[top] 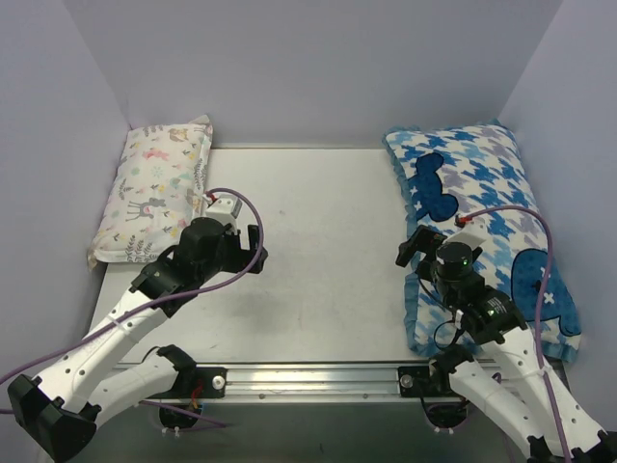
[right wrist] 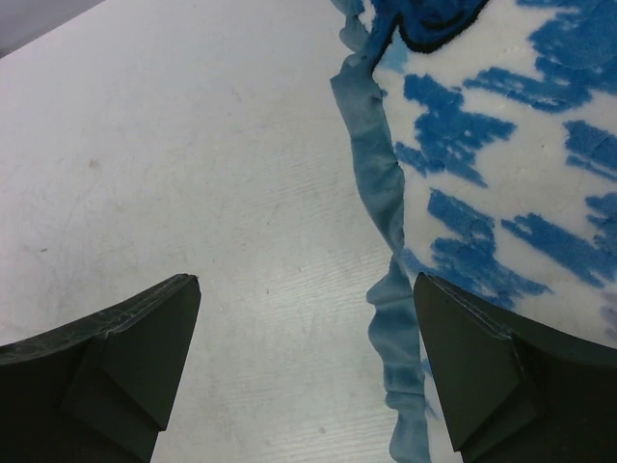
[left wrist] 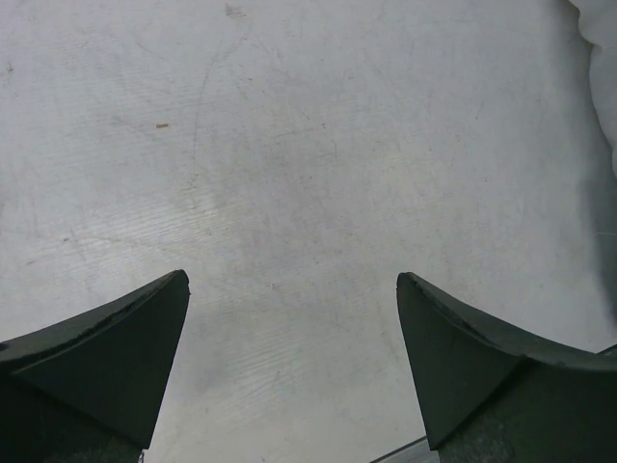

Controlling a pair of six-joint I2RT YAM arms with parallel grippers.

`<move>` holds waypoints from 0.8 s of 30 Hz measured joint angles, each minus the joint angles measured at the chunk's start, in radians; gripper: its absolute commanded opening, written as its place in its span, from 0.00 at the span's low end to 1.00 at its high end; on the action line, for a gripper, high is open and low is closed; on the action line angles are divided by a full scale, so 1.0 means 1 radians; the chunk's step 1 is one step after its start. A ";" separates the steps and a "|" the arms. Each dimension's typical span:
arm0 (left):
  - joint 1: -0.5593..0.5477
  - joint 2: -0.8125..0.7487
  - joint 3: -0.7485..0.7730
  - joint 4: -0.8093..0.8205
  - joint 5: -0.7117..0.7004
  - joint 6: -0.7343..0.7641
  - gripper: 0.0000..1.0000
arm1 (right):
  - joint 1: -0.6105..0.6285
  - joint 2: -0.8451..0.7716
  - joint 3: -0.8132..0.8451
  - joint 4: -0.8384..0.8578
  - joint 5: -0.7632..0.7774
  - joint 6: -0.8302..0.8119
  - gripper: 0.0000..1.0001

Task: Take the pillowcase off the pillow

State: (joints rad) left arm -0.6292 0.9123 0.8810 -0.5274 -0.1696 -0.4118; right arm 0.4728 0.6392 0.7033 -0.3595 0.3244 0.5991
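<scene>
The pillowcase, blue-and-white houndstooth with dark blue mouse-head shapes and a teal frill, lies plump along the table's right side. The pillow is hidden inside it. My right gripper hovers open just left of the frilled edge. In the right wrist view the frill runs down beside the right finger, and the gripper has bare table and part of the frill between its fingers. My left gripper is open over the left-middle of the table, far from the pillowcase. In its wrist view the left gripper holds nothing.
A smaller pastel animal-print pillow lies at the back left against the wall. Pale walls close the table on three sides. A metal rail runs along the near edge between the arm bases.
</scene>
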 measured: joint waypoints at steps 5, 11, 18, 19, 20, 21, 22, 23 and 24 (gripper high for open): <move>0.001 0.031 0.007 0.035 0.069 -0.002 0.97 | 0.000 0.023 0.031 -0.043 0.031 0.001 1.00; -0.072 0.260 0.130 0.161 0.115 -0.026 0.97 | 0.000 0.047 0.091 -0.089 0.039 0.002 1.00; -0.162 0.730 0.406 0.497 0.234 -0.092 0.97 | 0.000 0.045 0.151 -0.154 0.039 0.004 1.00; -0.162 0.793 0.437 0.548 0.257 -0.107 0.97 | 0.000 0.040 0.157 -0.162 0.039 0.004 1.00; -0.162 0.857 0.468 0.589 0.280 -0.122 0.97 | 0.000 0.035 0.163 -0.173 0.039 0.004 1.00; -0.161 0.920 0.500 0.633 0.304 -0.137 0.97 | 0.000 0.031 0.166 -0.181 0.039 0.004 1.00; -0.161 0.982 0.531 0.676 0.331 -0.156 0.97 | 0.000 0.026 0.168 -0.190 0.039 0.004 1.00; -0.160 1.046 0.564 0.711 0.362 -0.174 0.96 | 0.000 0.019 0.171 -0.199 0.041 0.004 1.00; -0.160 1.109 0.599 0.752 0.390 -0.195 0.96 | 0.000 0.014 0.173 -0.207 0.043 0.004 1.00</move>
State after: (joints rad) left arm -0.7891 2.0209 1.4796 0.2249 0.2203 -0.6067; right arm 0.4732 0.6533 0.8761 -0.5667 0.3679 0.6033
